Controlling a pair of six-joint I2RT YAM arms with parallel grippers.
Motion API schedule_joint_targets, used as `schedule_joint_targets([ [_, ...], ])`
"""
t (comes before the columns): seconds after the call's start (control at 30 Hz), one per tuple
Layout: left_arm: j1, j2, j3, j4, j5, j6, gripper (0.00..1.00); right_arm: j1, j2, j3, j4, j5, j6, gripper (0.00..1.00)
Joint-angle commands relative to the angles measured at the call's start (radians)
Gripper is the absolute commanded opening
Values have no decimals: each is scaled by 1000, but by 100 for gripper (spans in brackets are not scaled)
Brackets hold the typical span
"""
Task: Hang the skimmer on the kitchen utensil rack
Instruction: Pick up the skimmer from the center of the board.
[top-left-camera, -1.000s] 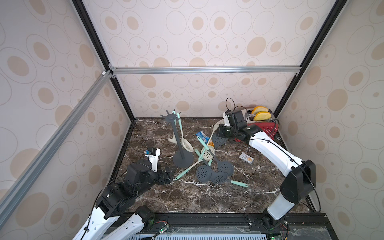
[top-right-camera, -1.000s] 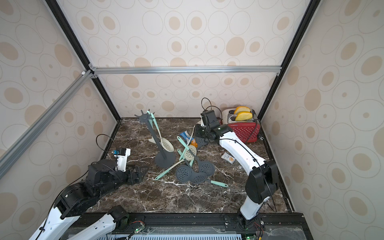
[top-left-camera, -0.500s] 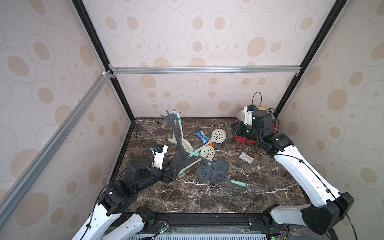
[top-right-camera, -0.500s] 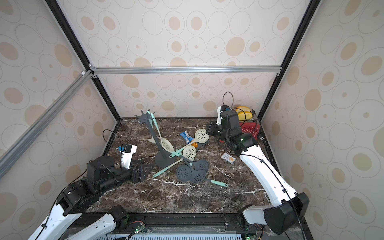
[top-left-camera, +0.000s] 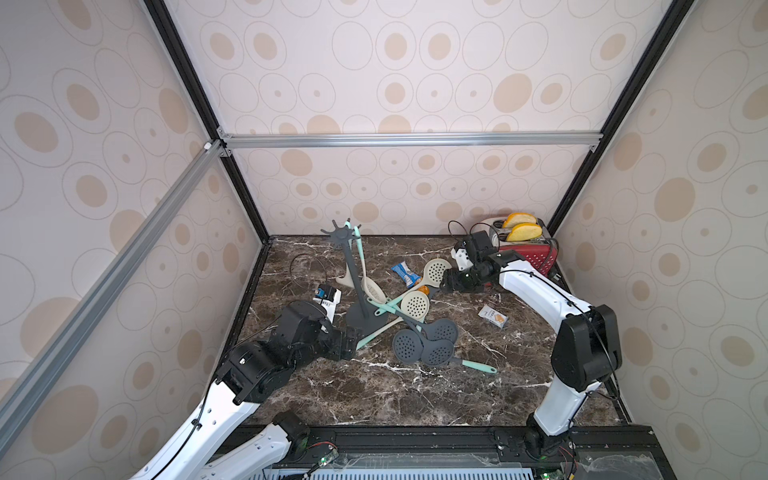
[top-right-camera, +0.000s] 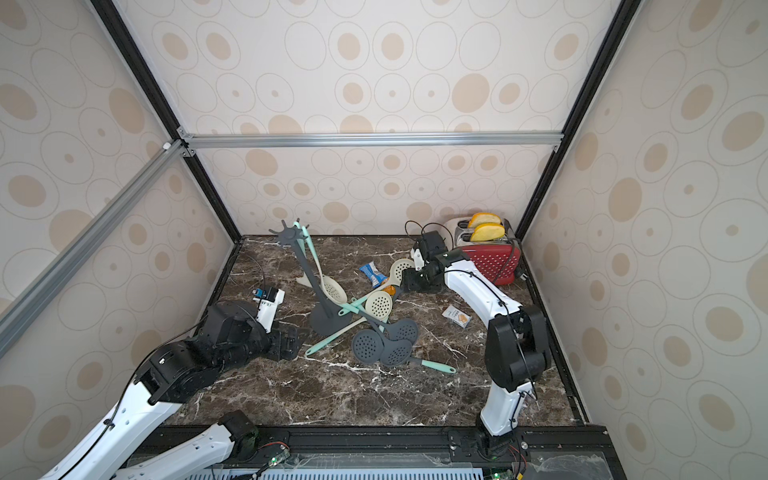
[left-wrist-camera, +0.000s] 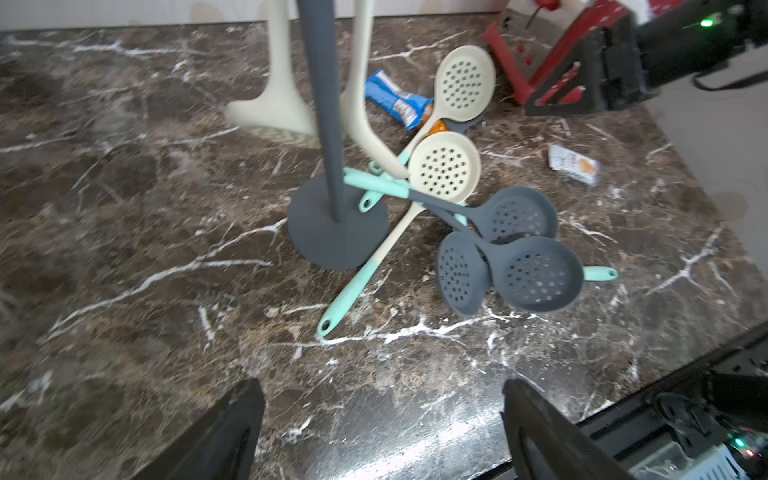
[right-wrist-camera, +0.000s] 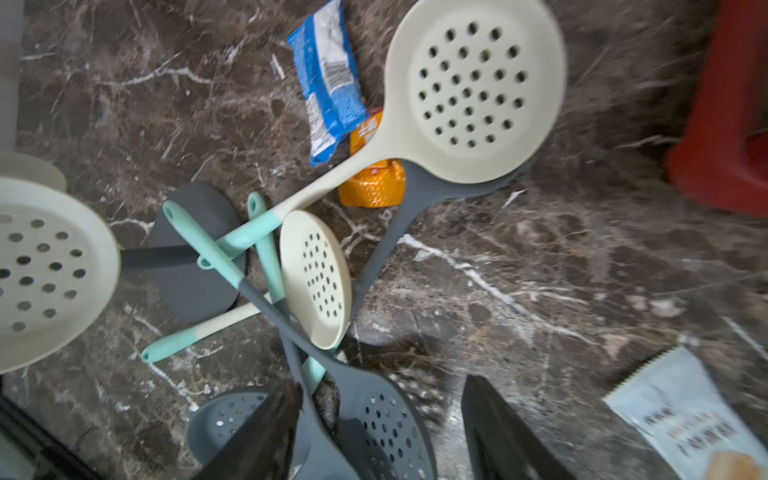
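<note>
Right claw (top-left-camera: 448, 282), shut a second ago, now spread beside a cream skimmer (top-left-camera: 436, 270); left claw (top-left-camera: 350, 341) spread. Three cream skimmers, one rack (top-left-camera: 361, 318).

White shells, black joints and thin black cables lead to the black left hand (top-left-camera: 352, 341) and right hand (top-left-camera: 444, 283).

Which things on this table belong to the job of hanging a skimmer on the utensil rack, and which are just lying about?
For the job:
rack
cream skimmers
grey skimmers

Just lying about:
toaster
blue wrapper
orange packet
white packet
</note>
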Motion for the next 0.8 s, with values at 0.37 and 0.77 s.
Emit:
schedule_joint_targets([
  [0.37, -4, -50, -101, 15, 87, -121, 99, 56, 243, 125, -19, -43, -68, 52],
  [0.77, -4, -30, -63, -67, -20, -179, 99, 58, 343, 221, -44, -96, -116, 21],
])
